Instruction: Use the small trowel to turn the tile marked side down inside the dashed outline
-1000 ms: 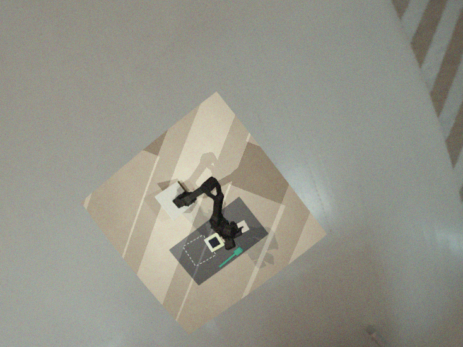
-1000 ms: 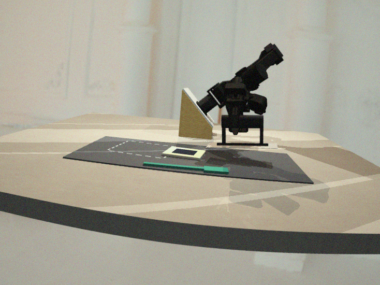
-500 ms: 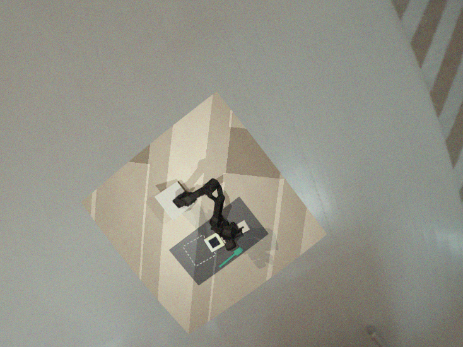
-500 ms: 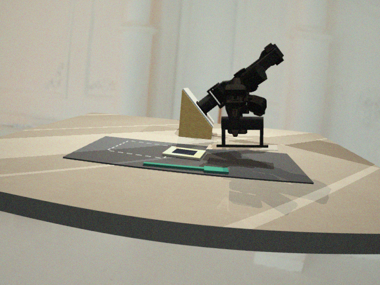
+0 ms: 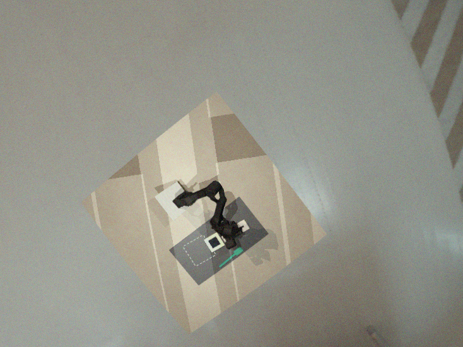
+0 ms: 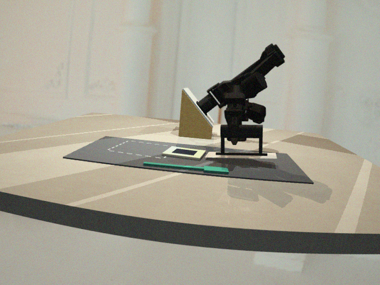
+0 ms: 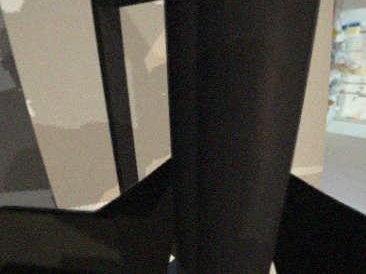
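Beside and below the pincer [image 5: 231, 231] [image 6: 234, 139] [image 7: 225, 220], clamped on a black trowel [image 5: 242, 228] [image 6: 254, 130] [image 7: 240, 105], lies the tile [image 5: 214, 242] [image 6: 184, 152]

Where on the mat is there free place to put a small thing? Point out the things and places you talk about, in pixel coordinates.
Inside the dashed outline [image 5: 184, 255] [image 6: 117, 145], left of the tile [image 5: 207, 246] [image 6: 166, 153] in the exterior view. It is crowded between the tile, the green trowel [image 5: 230, 258] [image 6: 177, 166] and the gripper.

Black robot arm [image 5: 221, 207] [image 6: 248, 75], bent, rising toward the right; its gripper [image 5: 231, 231] [image 6: 234, 138] [image 7: 217, 161] points down, apparently closed on something held.
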Controlling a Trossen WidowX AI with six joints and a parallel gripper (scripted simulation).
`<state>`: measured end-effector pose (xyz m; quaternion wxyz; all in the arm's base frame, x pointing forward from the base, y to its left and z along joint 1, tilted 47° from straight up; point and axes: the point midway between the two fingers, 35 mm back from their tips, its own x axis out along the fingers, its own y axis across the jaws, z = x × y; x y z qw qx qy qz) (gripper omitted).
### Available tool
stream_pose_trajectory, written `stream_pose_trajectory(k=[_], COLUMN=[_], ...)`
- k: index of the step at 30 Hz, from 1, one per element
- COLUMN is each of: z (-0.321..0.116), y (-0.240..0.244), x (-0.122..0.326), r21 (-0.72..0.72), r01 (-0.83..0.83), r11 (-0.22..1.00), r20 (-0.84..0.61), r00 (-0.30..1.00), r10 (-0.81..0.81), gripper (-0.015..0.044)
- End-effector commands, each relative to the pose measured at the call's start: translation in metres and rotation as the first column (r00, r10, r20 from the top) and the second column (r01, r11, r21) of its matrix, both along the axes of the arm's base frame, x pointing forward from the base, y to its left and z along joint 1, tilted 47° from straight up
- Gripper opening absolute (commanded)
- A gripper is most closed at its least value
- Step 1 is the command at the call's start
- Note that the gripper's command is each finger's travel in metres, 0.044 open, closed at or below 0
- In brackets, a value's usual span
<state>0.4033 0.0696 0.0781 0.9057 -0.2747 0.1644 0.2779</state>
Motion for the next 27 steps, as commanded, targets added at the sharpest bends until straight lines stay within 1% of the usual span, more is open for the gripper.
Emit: stream_pose_trajectory(k=[1,8,27], z=[-0.002,-0.006,-0.029], y=[0.0,0.003,-0.018], x=[0.003,0.003,0.0], r21=[0.001,0.003,0.001], r01=[0.02,0.02,0.02], r11=[1.0,1.0,1.0], r20=[0.009,0.009,0.008], r00=[1.0,1.0,1.0], r10=[-0.02,-0.02,-0.02], gripper=[0.0,0.0,0.0])
